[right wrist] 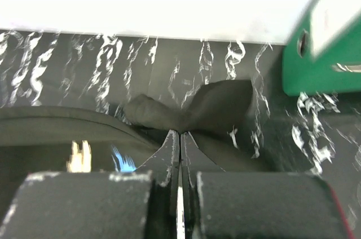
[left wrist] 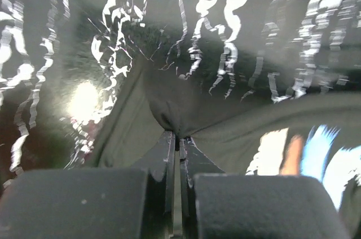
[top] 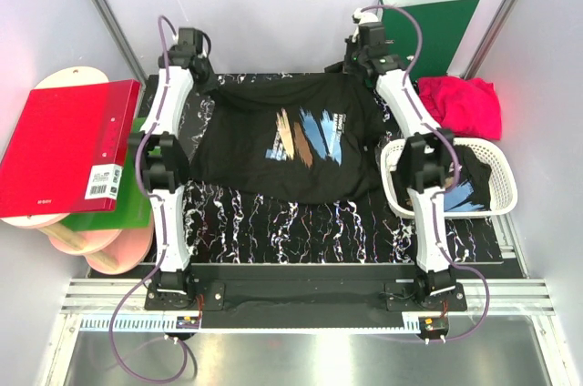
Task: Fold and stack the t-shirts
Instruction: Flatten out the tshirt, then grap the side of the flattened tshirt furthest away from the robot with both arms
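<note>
1. Left hand [top: 194,67], top view: sits at the far left of the table [top: 301,222], at the far left corner of the black t-shirt [top: 273,104]. The pinch itself is not readable from this height.
2. Right hand [top: 364,66], top view: sits at the far right of the table, at the same shirt's far right corner.
3. Black t-shirt, top view: lies spread over the middle of the table between the two arms, with its chest print [top: 305,136] in tan, white and blue facing up.
4. Crimson t-shirt [top: 465,104], top view: lies bunched at the right, just beyond the basket [top: 504,177].
5. Second black t-shirt [top: 469,190], top view: lies crumpled inside the basket, partly behind the right arm.
6. Red binder [top: 68,145], top view: lies left of the table.
7. Green binder [top: 437,26], top view: stands against the far wall, on the right.
8. Left hand [left wrist: 179,136], left wrist view: the fingers are pressed together on a gathered fold of the black t-shirt [left wrist: 169,103]. The chest print [left wrist: 304,154] shows lower right, and the marbled table [left wrist: 225,13] lies beyond.
9. Right hand [right wrist: 180,133], right wrist view: the fingers are pressed together on a puckered corner of the black t-shirt [right wrist: 194,106]. The table [right wrist: 84,58] lies behind it, and the green binder [right wrist: 321,53] is at upper right.
</note>
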Controlling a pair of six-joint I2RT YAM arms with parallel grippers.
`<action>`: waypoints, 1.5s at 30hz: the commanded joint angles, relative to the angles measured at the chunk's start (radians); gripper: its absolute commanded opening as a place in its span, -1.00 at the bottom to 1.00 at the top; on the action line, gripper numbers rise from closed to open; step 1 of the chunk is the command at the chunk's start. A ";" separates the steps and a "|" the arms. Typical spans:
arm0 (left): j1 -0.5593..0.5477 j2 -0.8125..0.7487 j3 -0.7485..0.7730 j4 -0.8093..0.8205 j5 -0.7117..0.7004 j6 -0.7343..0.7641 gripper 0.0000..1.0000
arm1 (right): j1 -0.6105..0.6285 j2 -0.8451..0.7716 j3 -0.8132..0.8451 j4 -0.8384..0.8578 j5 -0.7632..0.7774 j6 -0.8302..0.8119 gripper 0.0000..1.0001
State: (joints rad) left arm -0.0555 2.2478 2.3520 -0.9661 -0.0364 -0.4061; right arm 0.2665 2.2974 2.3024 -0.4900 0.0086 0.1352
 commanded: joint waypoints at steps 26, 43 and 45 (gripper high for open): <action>0.065 -0.126 -0.336 0.173 0.372 0.009 0.98 | 0.046 -0.266 -0.376 0.059 0.084 0.060 0.99; -0.020 0.005 -0.223 0.056 0.216 -0.077 0.98 | 0.042 -0.184 -0.362 -0.088 -0.053 0.127 0.99; -0.023 0.047 -0.168 0.056 0.194 -0.095 0.98 | 0.037 -0.146 -0.284 -0.108 -0.070 0.124 1.00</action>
State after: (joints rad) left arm -0.0822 2.2486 2.0743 -0.9157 0.2199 -0.4454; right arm 0.3092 2.0998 1.8698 -0.5789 -0.0223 0.2604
